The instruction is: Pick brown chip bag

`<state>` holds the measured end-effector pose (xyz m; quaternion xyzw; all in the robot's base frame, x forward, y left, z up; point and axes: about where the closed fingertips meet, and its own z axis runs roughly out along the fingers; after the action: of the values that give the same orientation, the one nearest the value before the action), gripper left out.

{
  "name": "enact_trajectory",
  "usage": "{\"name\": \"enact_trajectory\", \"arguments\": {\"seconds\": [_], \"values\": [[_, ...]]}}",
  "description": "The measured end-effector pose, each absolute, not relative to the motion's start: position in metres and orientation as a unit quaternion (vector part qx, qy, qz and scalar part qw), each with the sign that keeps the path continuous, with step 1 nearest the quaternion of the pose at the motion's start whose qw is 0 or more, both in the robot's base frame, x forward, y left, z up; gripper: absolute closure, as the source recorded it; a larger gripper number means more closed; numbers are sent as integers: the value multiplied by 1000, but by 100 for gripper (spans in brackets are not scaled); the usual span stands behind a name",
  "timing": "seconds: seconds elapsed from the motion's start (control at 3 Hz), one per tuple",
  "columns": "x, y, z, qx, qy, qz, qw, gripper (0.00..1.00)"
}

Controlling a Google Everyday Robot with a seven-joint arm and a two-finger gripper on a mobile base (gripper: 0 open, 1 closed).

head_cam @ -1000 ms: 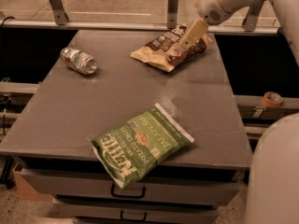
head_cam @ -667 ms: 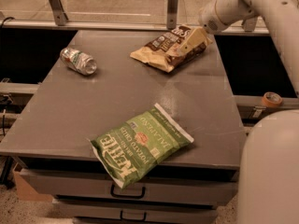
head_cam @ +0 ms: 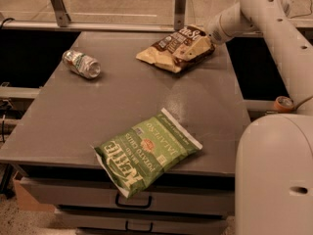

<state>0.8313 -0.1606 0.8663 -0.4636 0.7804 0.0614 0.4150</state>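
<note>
The brown chip bag (head_cam: 164, 50) lies at the far right of the grey table (head_cam: 98, 106), dark brown with a tan end and white script lettering. My gripper (head_cam: 196, 47) reaches in from the upper right on the white arm and is down at the bag's right end, touching or overlapping it. The bag's right end looks slightly raised against the gripper. The gripper's tip shows in front of the bag.
A green jalapeno chip bag (head_cam: 146, 153) lies at the table's front edge. A crushed can (head_cam: 80, 63) lies at the far left. My white body (head_cam: 274, 175) stands at the table's right front. Drawers with handles (head_cam: 133, 202) sit below the tabletop.
The gripper has come down, from above the bag's right end onto it. The bags and the can have not moved.
</note>
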Motion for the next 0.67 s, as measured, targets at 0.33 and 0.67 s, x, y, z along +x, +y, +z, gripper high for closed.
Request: {"name": "enact_trajectory", "arguments": {"seconds": [0.33, 0.67], "values": [[835, -161, 863, -453, 785, 66, 417, 41], [830, -153, 877, -453, 779, 75, 426, 65]]}}
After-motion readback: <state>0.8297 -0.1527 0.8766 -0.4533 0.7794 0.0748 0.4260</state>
